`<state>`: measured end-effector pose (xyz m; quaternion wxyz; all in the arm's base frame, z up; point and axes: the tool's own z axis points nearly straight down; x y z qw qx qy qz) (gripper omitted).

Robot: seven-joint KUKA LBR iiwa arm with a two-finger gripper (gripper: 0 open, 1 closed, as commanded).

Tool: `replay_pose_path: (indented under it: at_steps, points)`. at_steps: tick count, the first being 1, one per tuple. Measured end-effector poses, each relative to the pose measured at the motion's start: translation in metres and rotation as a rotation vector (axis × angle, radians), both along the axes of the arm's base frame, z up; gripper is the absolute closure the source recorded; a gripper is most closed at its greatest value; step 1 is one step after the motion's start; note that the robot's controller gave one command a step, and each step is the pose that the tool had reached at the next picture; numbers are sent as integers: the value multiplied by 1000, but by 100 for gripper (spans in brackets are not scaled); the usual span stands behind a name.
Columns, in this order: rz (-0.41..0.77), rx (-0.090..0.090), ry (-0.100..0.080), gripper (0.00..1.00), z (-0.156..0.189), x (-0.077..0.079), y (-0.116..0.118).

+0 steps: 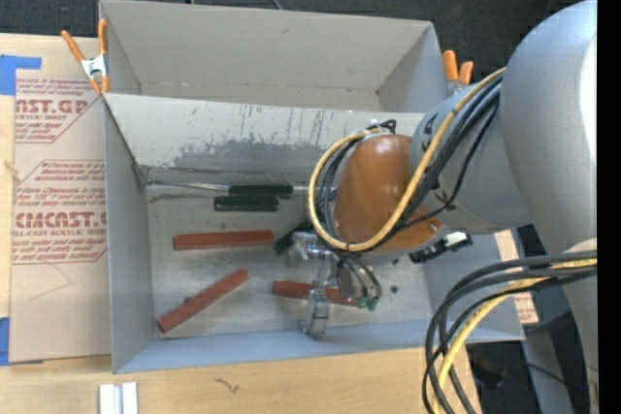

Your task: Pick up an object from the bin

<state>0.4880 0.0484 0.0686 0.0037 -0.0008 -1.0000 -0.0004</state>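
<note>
Red-brown short flat bar [291,288] lies by the front wall of the grey metal bin [131,238] — its right end meets the two-finger gripper [330,303], low over it — open or closed, cannot tell.

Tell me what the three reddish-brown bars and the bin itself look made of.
The level bar, slanted bar and short bar: flat, matte, even reddish-brown, straight-edged; perhaps painted wood or plastic, cannot tell which. The bin: grey sheet metal, dull, with dark scuffs and scratches on its back wall.
</note>
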Motion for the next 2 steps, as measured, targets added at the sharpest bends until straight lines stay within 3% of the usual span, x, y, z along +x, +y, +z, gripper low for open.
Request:
replay_pose_path:
  at_steps: [1, 2]
  points:
    - [-1, 1, -6, 100, 4, 2, 0]
    - [6, -1, -16, 100, 130, 1, -27]
